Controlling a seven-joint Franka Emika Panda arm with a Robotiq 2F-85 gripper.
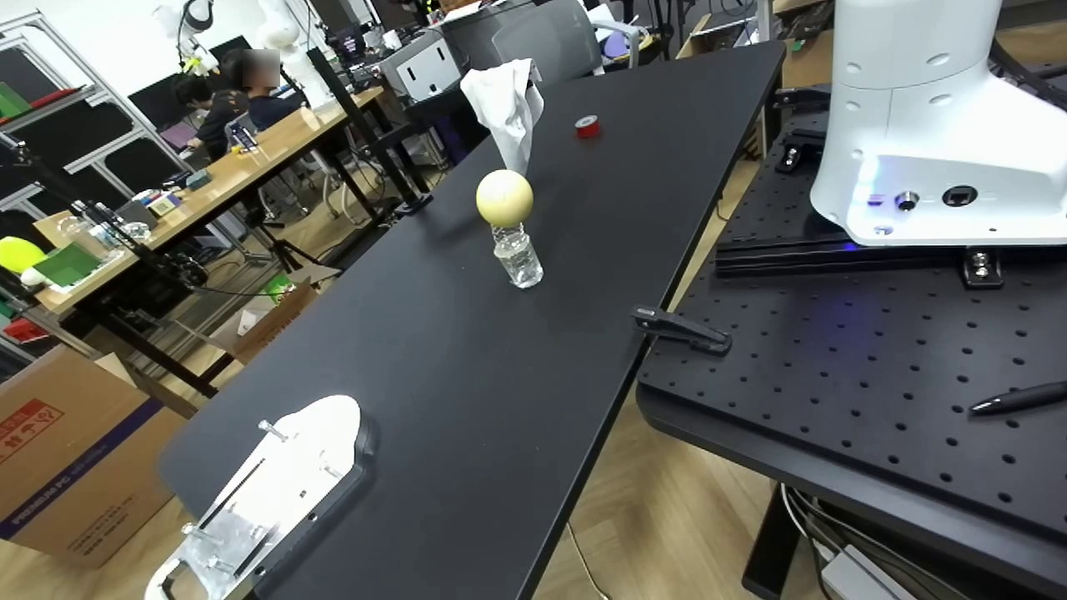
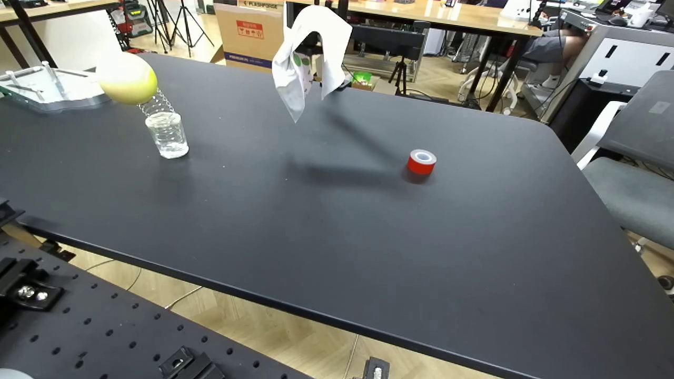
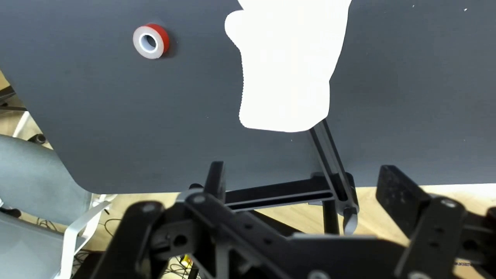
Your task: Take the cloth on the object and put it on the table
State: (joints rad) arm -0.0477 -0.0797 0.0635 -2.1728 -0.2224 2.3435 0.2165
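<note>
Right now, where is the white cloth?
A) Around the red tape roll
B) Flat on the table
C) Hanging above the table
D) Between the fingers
C: in both exterior views the white cloth hangs in folds above the table, and the open fingers stand apart from it.

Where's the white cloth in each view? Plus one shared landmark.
In an exterior view: cloth, top centre, above the yellow ball.
In an exterior view: cloth, top centre, right of the yellow ball.
Wrist view: cloth, top centre, cut off above.
Landmark: red tape roll, right of the cloth in both exterior views, left in the wrist view.
</note>
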